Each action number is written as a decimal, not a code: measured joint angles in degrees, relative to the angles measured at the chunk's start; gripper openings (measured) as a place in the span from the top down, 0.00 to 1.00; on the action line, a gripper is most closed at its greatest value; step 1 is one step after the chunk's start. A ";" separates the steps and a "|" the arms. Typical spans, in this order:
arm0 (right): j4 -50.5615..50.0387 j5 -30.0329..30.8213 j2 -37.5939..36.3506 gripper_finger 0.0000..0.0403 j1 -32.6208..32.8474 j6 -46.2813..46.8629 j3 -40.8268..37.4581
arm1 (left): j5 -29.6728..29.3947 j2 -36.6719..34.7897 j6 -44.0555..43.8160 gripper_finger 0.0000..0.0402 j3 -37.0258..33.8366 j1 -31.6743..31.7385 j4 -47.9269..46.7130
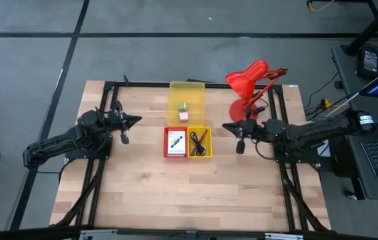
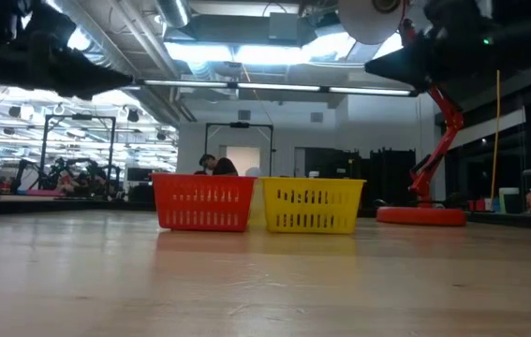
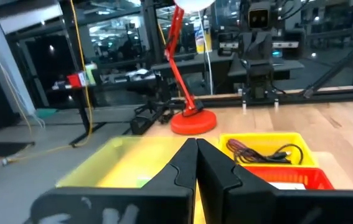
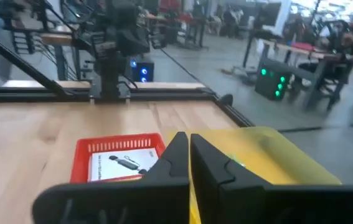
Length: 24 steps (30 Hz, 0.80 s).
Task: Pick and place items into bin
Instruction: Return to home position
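Note:
A translucent yellow bin [image 1: 186, 100] stands at the table's far middle and holds a green block [image 1: 182, 107] and a pink cube [image 1: 183, 115]. In front of it stand a red basket [image 1: 175, 142] with a white printed packet [image 1: 175, 141] and a yellow basket [image 1: 199, 142] with a black cable [image 3: 266, 152] and a dark red bundled cable [image 1: 196, 142]. My left gripper [image 1: 135, 121] hovers left of the bin, shut and empty. My right gripper [image 1: 226, 126] hovers to the right of the baskets, shut and empty.
A red desk lamp [image 1: 249, 87] stands on its round base [image 1: 241, 110] at the far right of the table, close behind my right gripper. Bare wood lies across the near half of the table. Black frame rails run along the left and right sides.

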 joint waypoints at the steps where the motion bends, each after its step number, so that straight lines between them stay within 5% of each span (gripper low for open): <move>1: 1.43 -0.71 -0.75 1.00 -0.02 -0.07 -1.15 | 0.06 -0.51 -0.59 0.99 -0.85 -0.02 0.02; 13: -0.09 -1.52 -18.37 1.00 0.16 -1.61 -10.50 | 3.10 -0.93 -0.55 1.00 -4.12 -3.81 4.15; 20: -1.45 -18.07 -28.56 1.00 0.20 1.59 -16.51 | 3.10 -0.93 -3.02 1.00 -4.12 -4.24 4.15; 24: -9.15 -18.68 -32.15 1.00 0.18 2.63 -16.71 | 3.12 -0.91 -6.22 1.00 -4.12 -4.24 4.19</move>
